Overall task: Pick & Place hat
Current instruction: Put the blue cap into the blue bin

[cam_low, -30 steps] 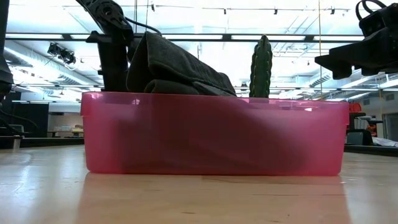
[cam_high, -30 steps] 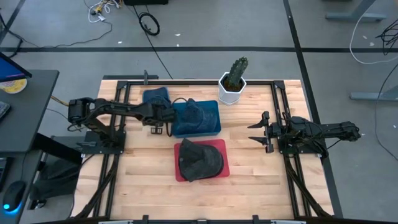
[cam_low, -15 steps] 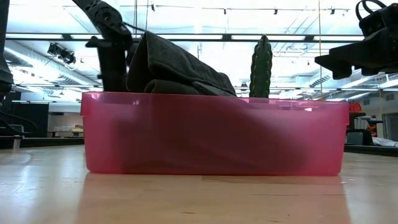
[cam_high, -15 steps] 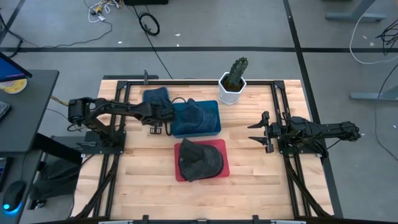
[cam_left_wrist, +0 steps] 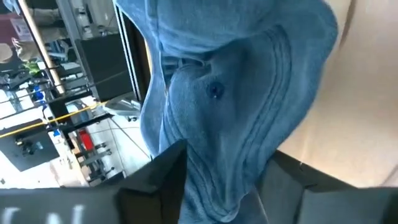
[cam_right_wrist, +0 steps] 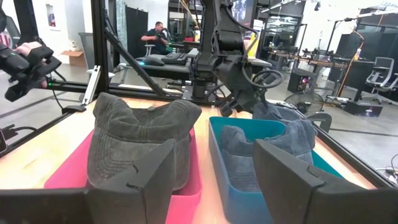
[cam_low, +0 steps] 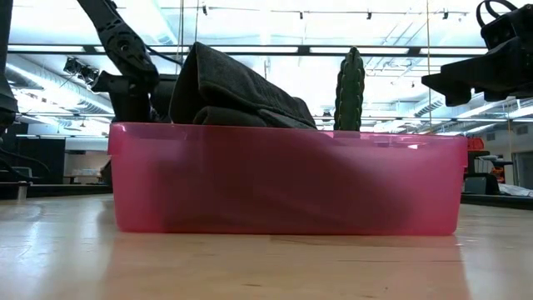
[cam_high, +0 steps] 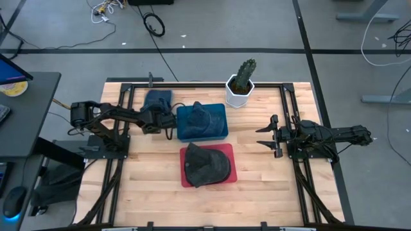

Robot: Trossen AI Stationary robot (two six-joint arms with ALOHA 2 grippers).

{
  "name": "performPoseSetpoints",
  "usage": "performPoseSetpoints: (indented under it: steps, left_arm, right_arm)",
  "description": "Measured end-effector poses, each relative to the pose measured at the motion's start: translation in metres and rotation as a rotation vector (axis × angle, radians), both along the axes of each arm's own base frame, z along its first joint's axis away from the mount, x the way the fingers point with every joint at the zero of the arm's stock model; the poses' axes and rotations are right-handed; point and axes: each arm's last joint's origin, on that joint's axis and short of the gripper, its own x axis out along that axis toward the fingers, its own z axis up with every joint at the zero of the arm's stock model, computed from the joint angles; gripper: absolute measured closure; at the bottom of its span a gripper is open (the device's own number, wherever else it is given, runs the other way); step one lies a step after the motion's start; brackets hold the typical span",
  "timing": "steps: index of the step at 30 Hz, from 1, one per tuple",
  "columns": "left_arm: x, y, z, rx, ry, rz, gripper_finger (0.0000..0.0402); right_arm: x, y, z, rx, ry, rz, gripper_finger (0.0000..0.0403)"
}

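A blue hat lies on the table by the far left corner, and a second blue hat sits in the blue bin. A dark grey hat fills the pink bin, rising above its rim. My left gripper is open, between the loose blue hat and the blue bin's left wall. In its wrist view a blue hat fills the picture, and its lower edge reaches between the fingers. My right gripper waits open at the table's right. My left gripper has the blue hat's lower edge lying between its open fingers. I cannot tell whether the fingers touch the cloth. The hat is not lifted in any view.
A cactus in a white pot stands at the far edge, right of the blue bin. Black frame rails run along both sides of the table. Bare wood lies near the front edge on either side of the pink bin.
My left arm has drawn back toward the table's left edge, away from the blue bin's left wall. In the low view it shifts leftward. Both bins and the hats in them have stayed where they were.
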Motion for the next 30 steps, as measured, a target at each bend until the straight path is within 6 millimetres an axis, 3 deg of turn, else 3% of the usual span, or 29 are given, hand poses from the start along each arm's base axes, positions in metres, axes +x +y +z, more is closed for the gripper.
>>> performPoseSetpoints:
  steps: [6, 11, 15, 25, 30]
  left_arm:
    - [0.001, -0.003, -0.002, -0.095, -0.029, -0.011, 0.0382]
    - [0.002, -0.007, 0.001, -0.132, -0.102, 0.011, 0.0395]
    - [0.0, -0.013, 0.018, -0.092, -0.218, 0.017, 0.0397]
    - [-0.026, -0.03, 0.093, -0.068, -0.739, 0.02, 0.0398]
    - [-0.036, -0.039, 0.129, -0.125, -1.061, -0.069, 0.0399]
  right_arm:
    - [0.0, 0.0, 0.0, 0.0, 0.0, 0.0, 0.0185]
    - [0.0, 0.0, 0.0, 0.0, 0.0, 0.0, 0.0185]
    - [0.0, 0.0, 0.0, 0.0, 0.0, 0.0, 0.0185]
    - [0.0, 0.0, 0.0, 0.0, 0.0, 0.0, 0.0185]
    - [0.0, 0.0, 0.0, 0.0, 0.0, 0.0, 0.0185]
